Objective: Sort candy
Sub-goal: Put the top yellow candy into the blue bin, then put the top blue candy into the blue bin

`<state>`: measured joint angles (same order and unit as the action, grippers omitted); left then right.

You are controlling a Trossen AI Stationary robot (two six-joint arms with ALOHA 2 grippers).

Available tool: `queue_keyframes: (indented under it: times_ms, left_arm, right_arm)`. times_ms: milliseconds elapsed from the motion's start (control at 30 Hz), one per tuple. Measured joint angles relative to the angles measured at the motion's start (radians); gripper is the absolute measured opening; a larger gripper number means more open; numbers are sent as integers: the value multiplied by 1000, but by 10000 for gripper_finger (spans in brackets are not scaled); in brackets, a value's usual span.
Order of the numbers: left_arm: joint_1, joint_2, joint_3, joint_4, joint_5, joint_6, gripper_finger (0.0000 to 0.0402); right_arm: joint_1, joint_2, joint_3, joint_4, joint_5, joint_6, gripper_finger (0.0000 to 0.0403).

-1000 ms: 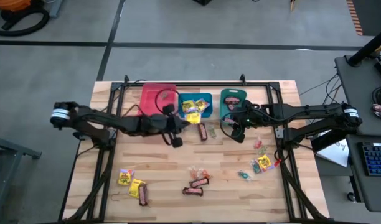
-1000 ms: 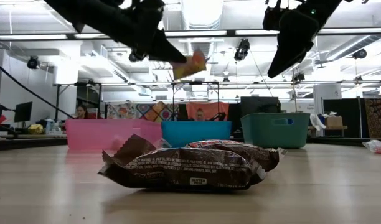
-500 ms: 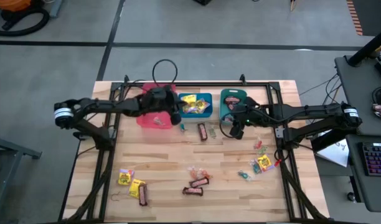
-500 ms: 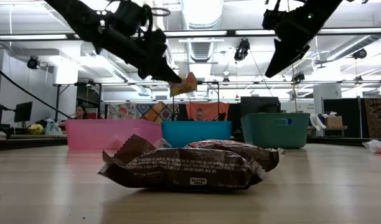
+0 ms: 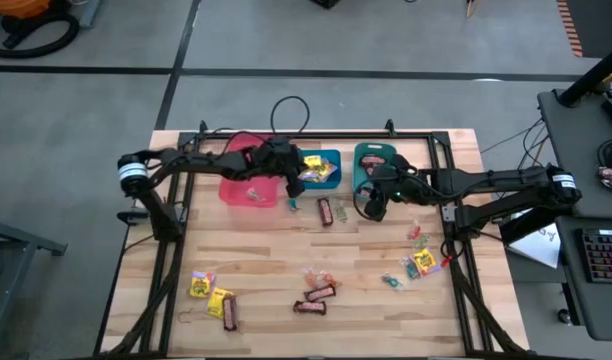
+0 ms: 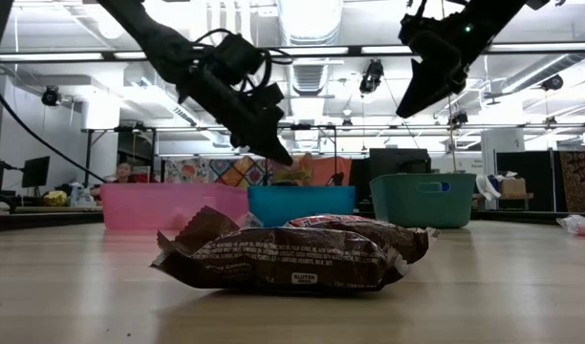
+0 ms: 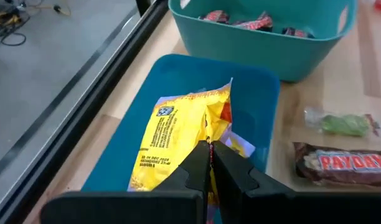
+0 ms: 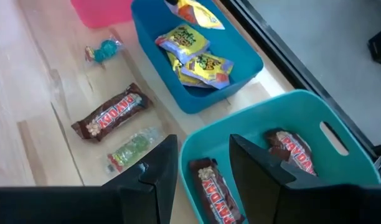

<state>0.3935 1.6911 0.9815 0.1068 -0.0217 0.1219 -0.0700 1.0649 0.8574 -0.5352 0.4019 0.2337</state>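
Mid-drop: my left jaws [image 7: 208, 163] are clenched on a yellow packet [image 7: 178, 138], hanging over the blue bin [image 7: 144, 87] — next move is to release it there. My right jaws [image 8: 200, 163] are parted and empty over the teal bin [image 8: 340, 130]; more candy [image 5: 316, 295] waits on the counter [image 5: 266, 270].

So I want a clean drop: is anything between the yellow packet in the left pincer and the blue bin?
Nothing visible. The left pincer holds the yellow packet directly above the open blue bin, which holds only other yellow packets.
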Motion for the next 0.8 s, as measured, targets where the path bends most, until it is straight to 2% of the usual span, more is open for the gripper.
queue_keyframes:
  times_ms: [267,633,800]
  left_arm:
    - [0,29,33,-37,-20,-3,6]
    - [0,27,33,-62,-20,-18,92]
    - [-13,2,33,-131,-15,-18,113]
  right_arm:
    - [0,0,-2,-7,-21,41,137]
    - [0,-1,-2,-7,-82,108,137]
    - [0,-1,-2,-7,-119,109,137]
